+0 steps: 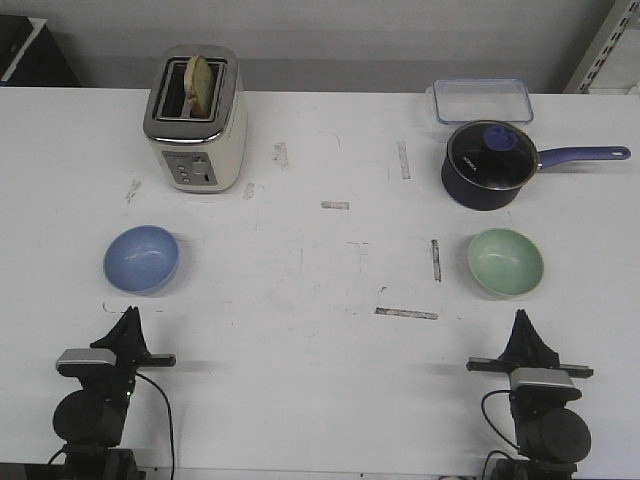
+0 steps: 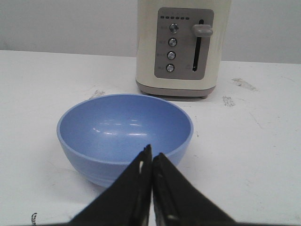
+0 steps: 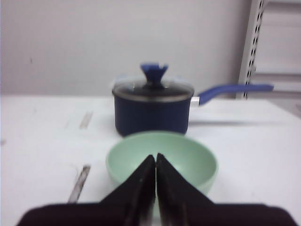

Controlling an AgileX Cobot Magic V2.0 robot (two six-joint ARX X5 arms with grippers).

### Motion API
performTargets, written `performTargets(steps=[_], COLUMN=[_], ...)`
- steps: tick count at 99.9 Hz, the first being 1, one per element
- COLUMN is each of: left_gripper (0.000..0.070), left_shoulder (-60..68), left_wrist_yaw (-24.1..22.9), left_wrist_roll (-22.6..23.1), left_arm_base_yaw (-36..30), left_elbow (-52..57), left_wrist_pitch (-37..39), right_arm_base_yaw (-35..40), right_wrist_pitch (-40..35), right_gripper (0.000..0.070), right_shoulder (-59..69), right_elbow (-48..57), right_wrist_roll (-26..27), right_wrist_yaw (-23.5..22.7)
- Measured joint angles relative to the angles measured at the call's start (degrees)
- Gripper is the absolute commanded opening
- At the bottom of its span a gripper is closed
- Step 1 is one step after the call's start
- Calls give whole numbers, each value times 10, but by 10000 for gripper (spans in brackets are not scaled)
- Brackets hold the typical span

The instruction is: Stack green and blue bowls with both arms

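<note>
The periwinkle blue bowl [image 1: 141, 258] sits upright and empty on the left of the white table. It also shows in the left wrist view [image 2: 124, 134]. The pale mint green bowl [image 1: 505, 262] sits upright and empty on the right. It also shows in the right wrist view [image 3: 162, 162]. My left gripper [image 1: 130, 314] is shut and empty, just short of the blue bowl's near side, and shows in its wrist view [image 2: 151, 153]. My right gripper [image 1: 521, 316] is shut and empty, just short of the green bowl, and shows in its wrist view [image 3: 155, 157].
A cream toaster [image 1: 194, 120] with bread in a slot stands at the back left. A dark navy lidded saucepan [image 1: 487, 165] with its handle pointing right stands behind the green bowl. A clear plastic container [image 1: 481, 100] lies behind the saucepan. Tape marks dot the table.
</note>
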Motion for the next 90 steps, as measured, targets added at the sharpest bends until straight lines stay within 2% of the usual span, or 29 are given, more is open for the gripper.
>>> performTargets(steps=[20,38,44,53,58,70,90], left_gripper=[2,2,2,2,2,2,2], left_shoulder=[0,0,0,0,0,0,0], left_wrist_yaw=[0,0,0,0,0,0,0], left_wrist_roll=[0,0,0,0,0,0,0], left_arm_base_yaw=[0,0,0,0,0,0,0], left_elbow=[0,0,0,0,0,0,0], left_wrist_pitch=[0,0,0,0,0,0,0], right_arm_base_yaw=[0,0,0,-1,-3,-19,-80], right_wrist_pitch=[-27,-140,-189,-261,-298,-359,-385], right_gripper=[0,13,77,303,369,380,382], right_shoulder=[64,221,279,362,406,501,617], right_elbow=[158,344,403,487,527,586,593], right_wrist_roll=[-5,-8,-8,-8,-8,-8,-15], right_wrist_yaw=[3,15,16,16,16,16,3])
